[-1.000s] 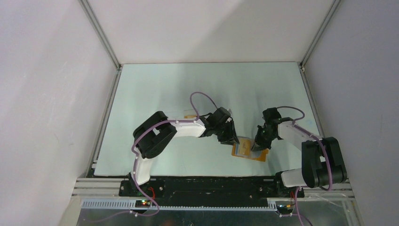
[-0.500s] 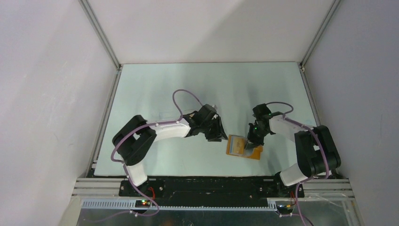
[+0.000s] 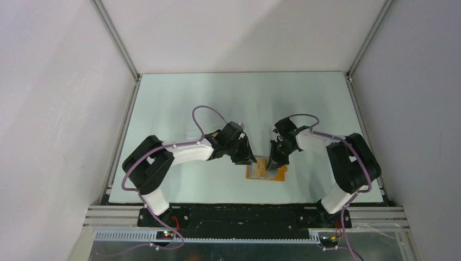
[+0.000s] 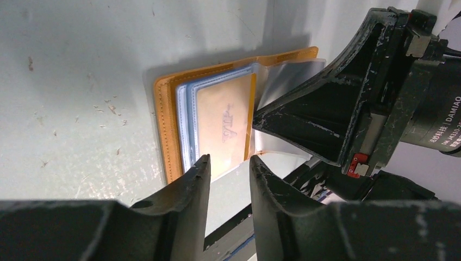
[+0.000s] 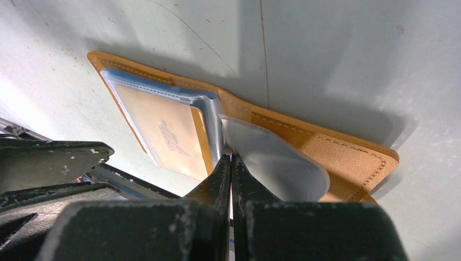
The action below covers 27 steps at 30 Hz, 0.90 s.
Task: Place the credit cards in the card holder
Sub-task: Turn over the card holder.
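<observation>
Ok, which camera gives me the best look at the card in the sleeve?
Left wrist: the credit card faces the lens, pale mark clear, in the card holder. Right wrist shows it slanted, mark fainter. Top view shows only a small orange patch.

The card holder (image 4: pixel 163 128) is orange-yellow with a dotted stitch line along its edge. The credit card (image 4: pixel 223 122) is tan with a pale squiggly mark. The see-through page (image 5: pixel 272 163) looks shiny grey. The left gripper (image 4: pixel 229 163) and right gripper (image 5: pixel 230 160) are black with pale scuffs. The table (image 3: pixel 179 103) is pale green.
</observation>
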Available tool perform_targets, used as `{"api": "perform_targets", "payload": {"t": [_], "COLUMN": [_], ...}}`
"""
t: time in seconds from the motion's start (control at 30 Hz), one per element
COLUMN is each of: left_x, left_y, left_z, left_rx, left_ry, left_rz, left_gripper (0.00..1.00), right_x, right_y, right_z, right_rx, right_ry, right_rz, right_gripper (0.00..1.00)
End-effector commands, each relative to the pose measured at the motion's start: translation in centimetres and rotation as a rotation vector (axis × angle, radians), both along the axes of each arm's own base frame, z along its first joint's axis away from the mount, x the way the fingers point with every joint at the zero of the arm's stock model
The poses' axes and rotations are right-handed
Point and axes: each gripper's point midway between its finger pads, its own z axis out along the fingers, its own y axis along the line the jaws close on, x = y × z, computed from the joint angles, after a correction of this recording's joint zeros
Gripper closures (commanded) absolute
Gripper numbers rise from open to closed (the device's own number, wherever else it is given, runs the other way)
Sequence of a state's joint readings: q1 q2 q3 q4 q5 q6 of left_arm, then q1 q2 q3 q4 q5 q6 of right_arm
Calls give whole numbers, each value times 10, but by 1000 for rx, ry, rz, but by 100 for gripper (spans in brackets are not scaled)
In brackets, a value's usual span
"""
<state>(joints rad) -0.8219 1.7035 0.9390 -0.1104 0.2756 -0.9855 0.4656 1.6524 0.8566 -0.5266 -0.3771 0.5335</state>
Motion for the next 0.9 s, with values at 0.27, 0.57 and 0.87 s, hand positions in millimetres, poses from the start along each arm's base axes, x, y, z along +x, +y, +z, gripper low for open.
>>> {"api": "perform_targets", "payload": {"t": [0.27,0.57,0.87], "left_x": [13,13,18], "left_y": [-9,10,17], "left_z": [-15,-35,-38], "left_rx": [11,122,188], "left_ry": [-26,-33,-43], "left_rz": [-19,-5,10], "left_gripper": [58,56,55], "right_x": [5,3,0], "right_y": [9,9,9], "right_z": [-13,-15,-18], "right_rx": [3,4,5], "right_ry": [-11,-3,12], "right_rz": [9,19,29], "right_gripper": [100,100,100]}}
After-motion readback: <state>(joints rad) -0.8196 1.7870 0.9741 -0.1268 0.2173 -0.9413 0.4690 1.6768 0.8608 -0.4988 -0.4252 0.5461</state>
